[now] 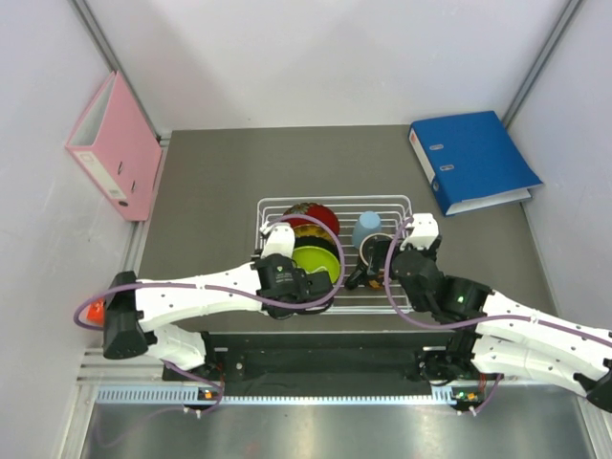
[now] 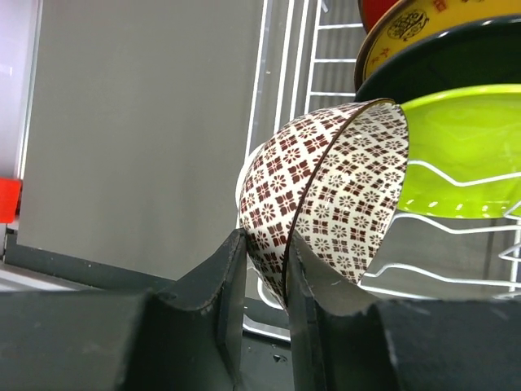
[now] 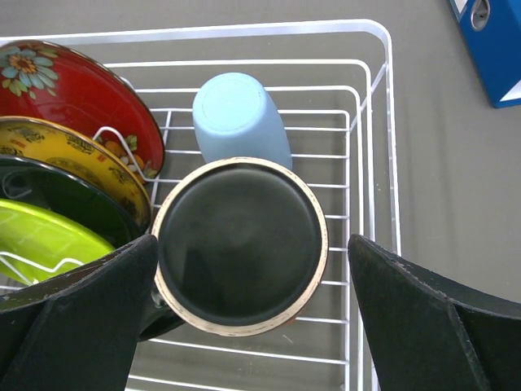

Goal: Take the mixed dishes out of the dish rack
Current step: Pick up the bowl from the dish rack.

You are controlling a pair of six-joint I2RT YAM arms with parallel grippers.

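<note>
Left jaws astride net-patterned bowl rim

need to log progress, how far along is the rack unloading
Done: nothing visibly out of the rack yet. In hand: left end effector pinches the patterned bowl by its rim; right end effector sits open around the upturned mug. Left: red bowl, yellow plate, dark plate, green bowl and blue cup, all in the rack.
</note>
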